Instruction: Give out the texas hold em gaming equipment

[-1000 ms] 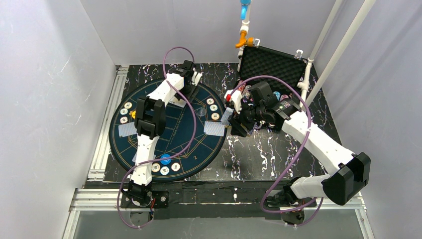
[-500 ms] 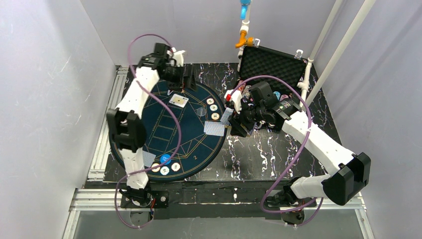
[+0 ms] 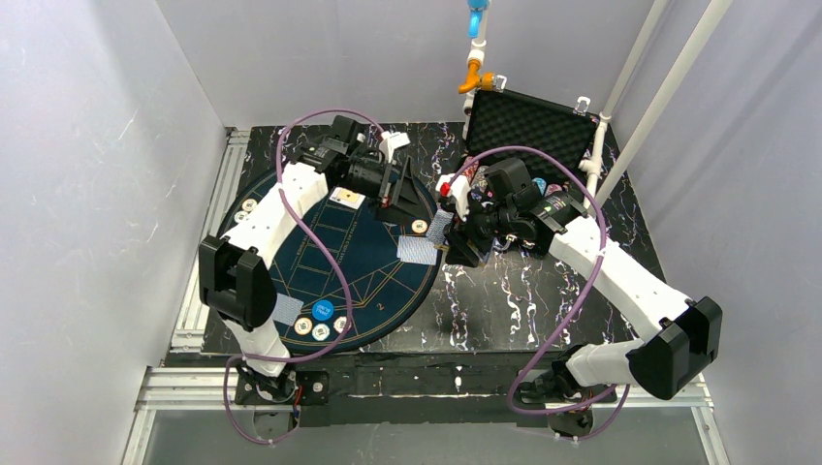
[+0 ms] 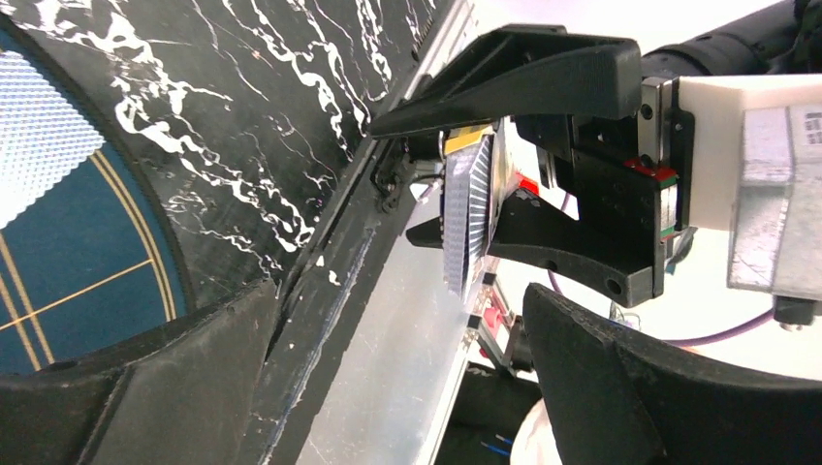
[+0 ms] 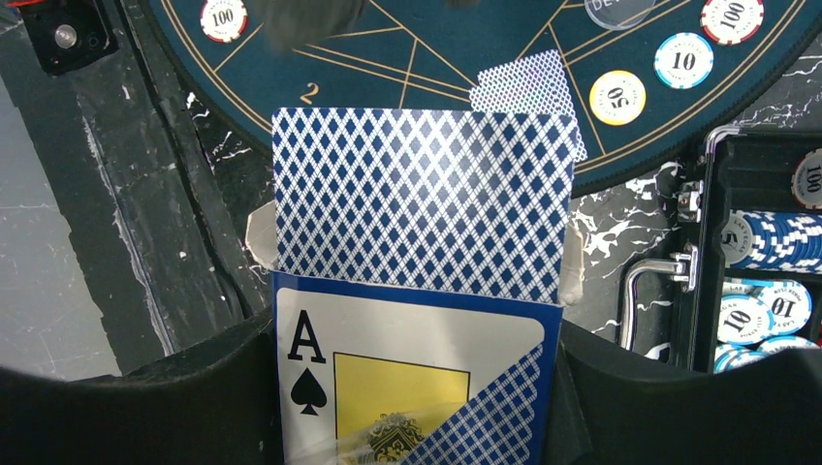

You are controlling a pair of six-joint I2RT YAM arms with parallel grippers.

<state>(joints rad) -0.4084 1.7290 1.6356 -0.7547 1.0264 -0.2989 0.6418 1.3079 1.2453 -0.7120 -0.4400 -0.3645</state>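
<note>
- Playing cards (image 5: pixel 422 203) stick out of their box (image 5: pixel 407 378) (ace of spades on its front), which my right claw (image 3: pixel 456 232) has clenched just off the mat's (image 3: pixel 359 266) 3 o'clock edge.
- My left claw (image 3: pixel 407 192) hangs released and empty over the mat's 1 o'clock rim, facing that box.
- I see a face-up card (image 3: pixel 347 198) at 12 o'clock, a face-down card (image 3: pixel 417 249) at 3 and a second one at 7.
- Poker chips (image 3: pixel 321 331) and a blue button (image 3: pixel 323 310) sit at 6 o'clock.
</note>
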